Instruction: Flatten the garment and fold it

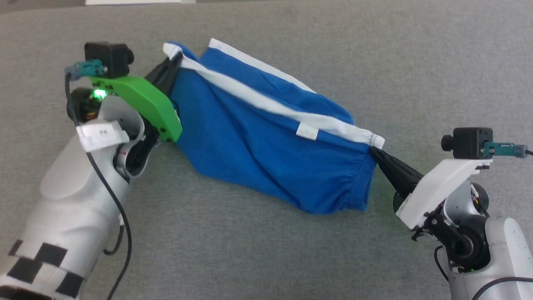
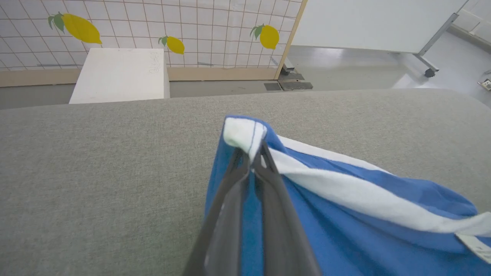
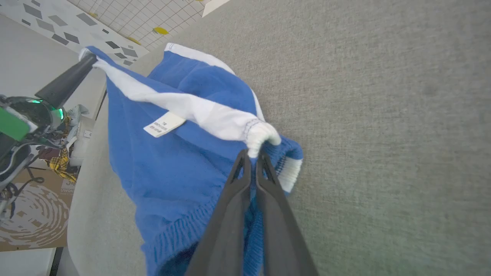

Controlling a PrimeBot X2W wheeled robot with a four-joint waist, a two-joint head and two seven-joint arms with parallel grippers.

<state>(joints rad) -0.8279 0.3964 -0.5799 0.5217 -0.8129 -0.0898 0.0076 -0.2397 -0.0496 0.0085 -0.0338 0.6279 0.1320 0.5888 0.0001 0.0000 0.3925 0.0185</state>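
Blue fabric, folks: the garment [image 1: 258, 141] is strung low over the grey padded table [image 1: 266, 258]! The left gripper [image 1: 177, 60] is pinched tight on the white stripe's hem corner. The right gripper [image 1: 376, 153] is clamped on its waistband end. I'd say they're tensioning the stripe so wrinkles drop out before laying flat.

**Setting: a robot test lab dressed to look like a home.** I work at a table [image 2: 96, 161] covered in grey cloth. Beyond its far edge stands a wood-framed partition [image 2: 215, 23] printed with white tiles and lemon decals [image 2: 269, 36], a backdrop panel that ends at its own post. To its right, a white board [image 2: 376, 23] stands on a leg with a castor [image 2: 430, 72] over bare grey floor [image 2: 345, 73]. A white block [image 2: 119, 74] sits far left. Off my table's left side lie a printed cardboard box [image 3: 34, 214] and a yellow plaid cloth [image 3: 61, 166].
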